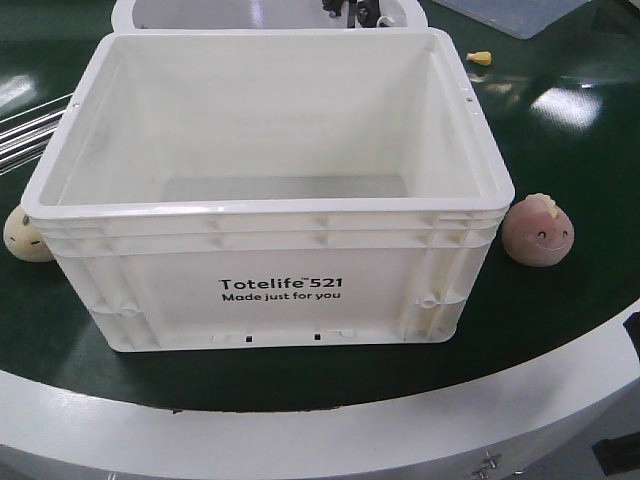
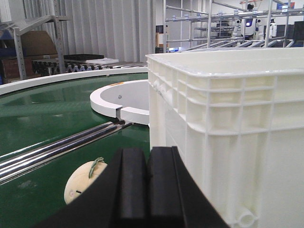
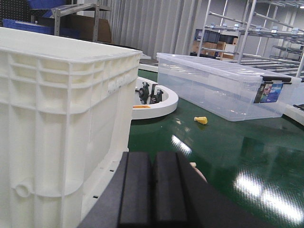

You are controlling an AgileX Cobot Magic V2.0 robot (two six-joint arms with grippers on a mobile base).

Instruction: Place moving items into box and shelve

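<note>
1. Toys first: the pinkish-brown toy (image 1: pixel 537 232) sits at the right middle of the front view, just beside the box (image 1: pixel 270 208). The cream toy (image 1: pixel 27 236) sits at the left edge, also close against it. Both are outside the box on the green belt (image 1: pixel 560 150).
2. I judge them light and squashy. Being round, they could roll or squirt out of a pinch, so I would close across the widest middle, from above.
3. The box looks stiff, empty and bulky. I judge it needs both arms, taken under the ribbed rim on opposite sides.
4. My left gripper (image 2: pixel 148 156) has its pads pressed together on nothing. My right gripper (image 3: pixel 152 159) is the same.
5. Only the front view shows the box's bare floor and both toys together.
6. My left wrist view shows the cream toy (image 2: pixel 85 183) at lower left, with a green stalk on top.
7. My right wrist view hides the pink toy almost wholly behind my fingers. It does show a clear lidded bin (image 3: pixel 223 90) at upper right.
</note>
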